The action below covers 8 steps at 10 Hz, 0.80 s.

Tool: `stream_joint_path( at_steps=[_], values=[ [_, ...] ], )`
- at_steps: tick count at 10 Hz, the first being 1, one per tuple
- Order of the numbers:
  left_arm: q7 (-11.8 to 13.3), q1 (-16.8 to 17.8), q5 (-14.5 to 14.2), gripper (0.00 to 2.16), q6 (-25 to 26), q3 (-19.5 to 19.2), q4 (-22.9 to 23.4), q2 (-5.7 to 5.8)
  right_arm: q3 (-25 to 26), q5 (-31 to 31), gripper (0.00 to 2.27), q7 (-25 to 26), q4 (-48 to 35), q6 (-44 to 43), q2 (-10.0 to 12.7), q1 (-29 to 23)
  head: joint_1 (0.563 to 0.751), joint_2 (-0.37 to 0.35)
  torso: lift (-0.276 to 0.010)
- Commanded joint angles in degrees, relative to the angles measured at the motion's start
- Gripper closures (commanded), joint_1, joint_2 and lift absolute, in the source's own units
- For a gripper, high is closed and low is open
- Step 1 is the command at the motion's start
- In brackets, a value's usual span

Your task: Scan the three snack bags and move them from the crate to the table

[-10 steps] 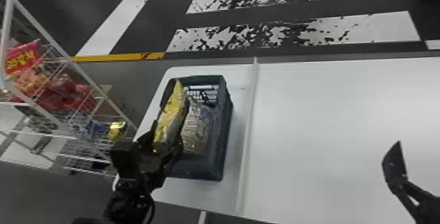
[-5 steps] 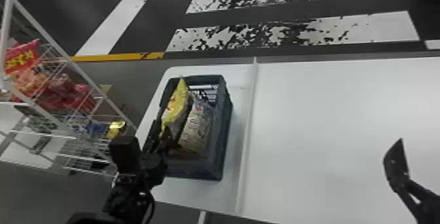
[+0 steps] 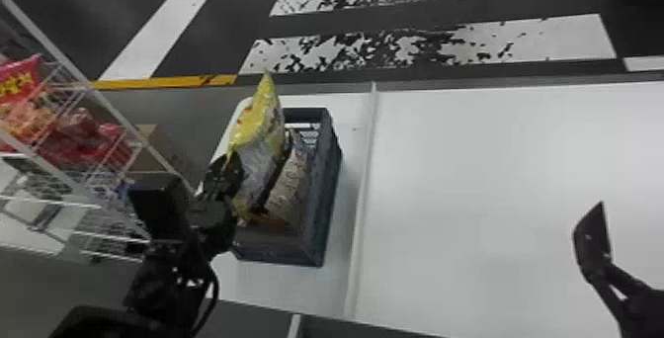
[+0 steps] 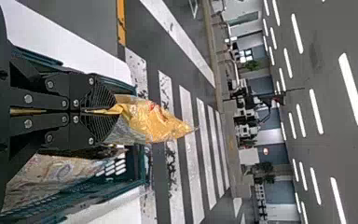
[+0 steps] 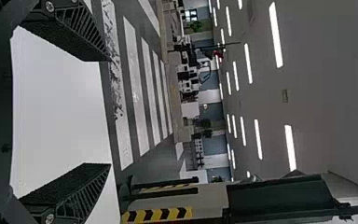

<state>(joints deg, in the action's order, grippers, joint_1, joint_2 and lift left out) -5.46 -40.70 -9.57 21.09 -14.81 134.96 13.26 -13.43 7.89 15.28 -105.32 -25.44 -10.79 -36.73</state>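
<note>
- Rising since the earlier frame, the yellow snack bag point(image 3: 259, 129) is now standing higher against the crate, its pointed tip reaching past the far rim; my left end effector point(image 4: 107, 111) is lifting with it.
- My left fingers are clamping the bag's film; its lower end is hanging over the crate, and I cannot tell whether it is fully clear.
- My right end effector point(image 5: 109, 112) is waiting with its fingers spread and nothing between them, hanging over the counter point(image 3: 494, 189).
- I am judging this bag light, puffy and soft, its film slick and its contents easily crushed. I am favouring a firm but modest pinch on gathered film, since squeezing the filled middle could be crushing the snacks and a thin hold could be slipping.
- Inside the crate point(image 3: 332, 179), a brownish snack bag point(image 3: 289, 184) is leaning beside the one I am raising; it is looking equally pliable, and its upper edge is offering the likeliest hold. Whether another is lying beneath, I cannot tell.
- Off to my left, red packets point(image 3: 79, 137) are sitting on a wire rack.
- Farther off, white stripes point(image 3: 170, 21) are crossing the dark floor.
</note>
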Motion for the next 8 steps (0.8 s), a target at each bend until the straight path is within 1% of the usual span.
stream_joint_path(
  at_steps=[1, 2, 3, 4, 5, 6, 7, 8],
  values=[
    [0.0, -0.3, 0.1, 2.09, 4.7, 0.0, 5.8, 0.01, 0.2, -0.2, 0.08, 0.1, -0.1, -0.3, 0.0, -0.2, 0.695, 0.263, -0.062],
    [-0.5, -0.3, 0.0, 2.08, 14.0, 0.1, 10.3, -0.16, 0.3, -0.2, 0.08, 0.1, -0.1, -0.3, 0.0, -0.4, 0.695, 0.248, -0.062],
    [-1.5, -0.3, 0.0, 2.08, 16.8, 0.4, 13.1, -0.08, 0.8, -0.2, 0.08, 0.1, -0.1, -1.0, 0.1, -0.5, 0.695, 0.236, -0.062],
    [-1.9, -0.3, -0.1, 2.08, 18.4, 0.7, 15.2, -0.34, 0.8, -0.2, 0.08, 0.1, -0.1, -1.5, 0.1, -0.9, 0.695, 0.229, -0.062],
    [-3.1, -0.4, -0.1, 2.08, 19.3, 1.8, 17.0, -0.34, 1.0, -0.2, 0.08, 0.2, -0.1, -2.0, 0.1, -1.2, 0.695, 0.216, -0.062],
    [-3.2, -0.4, 0.6, 2.08, 19.3, 2.7, 18.1, -0.25, 1.2, -0.2, 0.07, 0.2, -0.1, -2.7, 0.1, -1.4, 0.695, 0.211, -0.062],
    [-4.0, -0.4, 2.6, 2.08, 19.3, 3.7, 18.2, -0.08, 1.3, -0.2, 0.07, 0.2, -0.1, -2.9, 0.1, -1.7, 0.695, 0.193, -0.062],
    [-4.6, -0.3, 3.8, 2.08, 19.3, 4.5, 18.8, 0.01, 1.6, -0.2, 0.07, 0.2, -0.1, -3.3, 0.1, -1.8, 0.695, 0.182, -0.062]
  ],
)
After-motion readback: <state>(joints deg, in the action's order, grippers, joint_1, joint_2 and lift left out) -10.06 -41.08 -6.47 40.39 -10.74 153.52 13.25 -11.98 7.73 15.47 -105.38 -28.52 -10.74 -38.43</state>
